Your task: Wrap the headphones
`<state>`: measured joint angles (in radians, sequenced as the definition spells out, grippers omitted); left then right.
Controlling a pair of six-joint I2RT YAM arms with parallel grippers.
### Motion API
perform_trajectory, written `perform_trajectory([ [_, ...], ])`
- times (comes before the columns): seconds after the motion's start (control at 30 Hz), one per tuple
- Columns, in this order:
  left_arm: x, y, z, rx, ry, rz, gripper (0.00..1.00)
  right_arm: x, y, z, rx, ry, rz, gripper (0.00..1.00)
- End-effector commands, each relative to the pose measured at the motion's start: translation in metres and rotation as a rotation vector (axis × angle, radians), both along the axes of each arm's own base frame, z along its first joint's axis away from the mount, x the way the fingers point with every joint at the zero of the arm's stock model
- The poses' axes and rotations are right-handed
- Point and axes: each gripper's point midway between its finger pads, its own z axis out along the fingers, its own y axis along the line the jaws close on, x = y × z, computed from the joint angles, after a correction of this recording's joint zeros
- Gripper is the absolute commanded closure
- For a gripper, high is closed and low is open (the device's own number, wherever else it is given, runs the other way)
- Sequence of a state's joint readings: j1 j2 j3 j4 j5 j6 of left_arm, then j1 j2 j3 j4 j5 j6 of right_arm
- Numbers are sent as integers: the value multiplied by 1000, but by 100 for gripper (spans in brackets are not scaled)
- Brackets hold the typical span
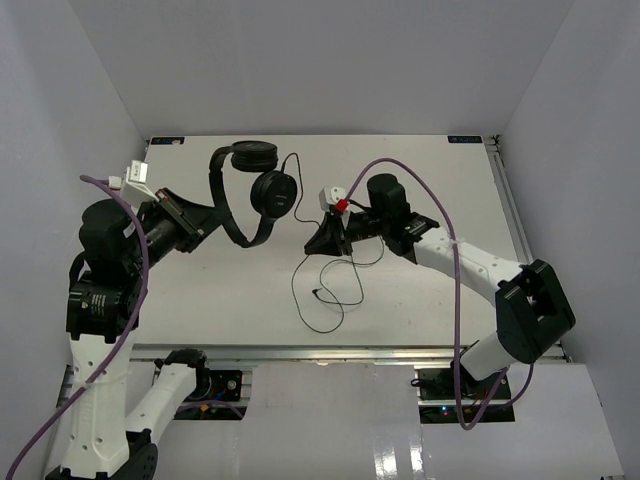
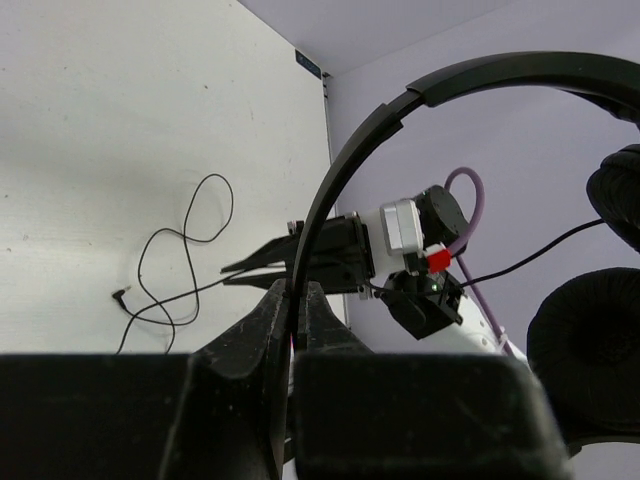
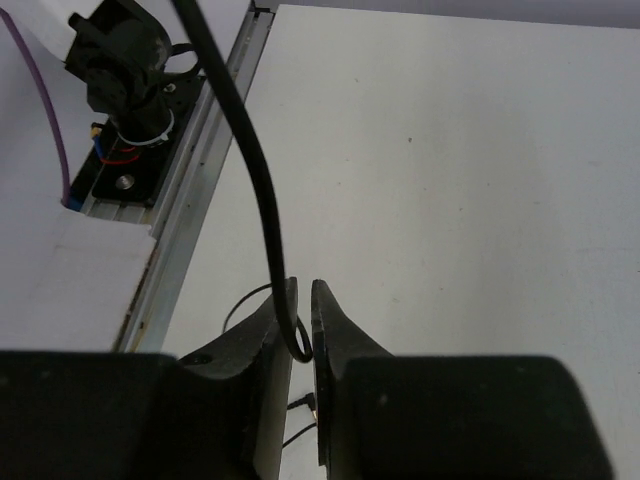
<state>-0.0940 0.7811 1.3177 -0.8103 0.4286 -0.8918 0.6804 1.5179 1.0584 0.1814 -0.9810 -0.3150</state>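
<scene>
From above, the left gripper is clamped on the thin headband of the headphones. It holds them raised over the far left of the table, with both earcups hanging free. The right gripper is closing on the cord partway along. The rest trails in loose loops on the table down to the plug. If the right arm starts winding with that much slack, the loops could knot or drag under the arm.

On the left wrist camera, the two fingers are closed tight on the headband, but only on its narrow edge. One earcup dangles to the side. Any sideways tug from the cord could swivel the band in that grip or pull it out. The right gripper sits just beyond, so a careless wrap could bring the two grippers into contact.

On the right wrist camera, the right gripper is closing on the cord, which rises steeply from between the fingers. The strand is thin and slick-looking, and it may slide through rather than feed. A hard pull, on the other hand, would strain the point where it enters the cup.
</scene>
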Motion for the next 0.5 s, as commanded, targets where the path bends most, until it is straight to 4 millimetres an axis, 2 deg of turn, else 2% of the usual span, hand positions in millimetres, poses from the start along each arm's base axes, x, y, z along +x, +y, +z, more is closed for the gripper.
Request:
perform_trajectory([
  [0.0, 8, 4, 17, -60, -40, 55, 100, -19, -6, 40, 110, -38, 47, 85],
  [0.23, 23, 9, 17, -95, -37, 107, 100, -39, -19, 54, 123, -10, 53, 91],
  [0.33, 34, 12, 13, -108, -28, 144, 100, -36, -23, 54, 78, -14, 6, 92],
  [0.47, 50, 23, 6, -95, -21, 219, 100, -27, -35, 48, -8, -111, -85, 92],
])
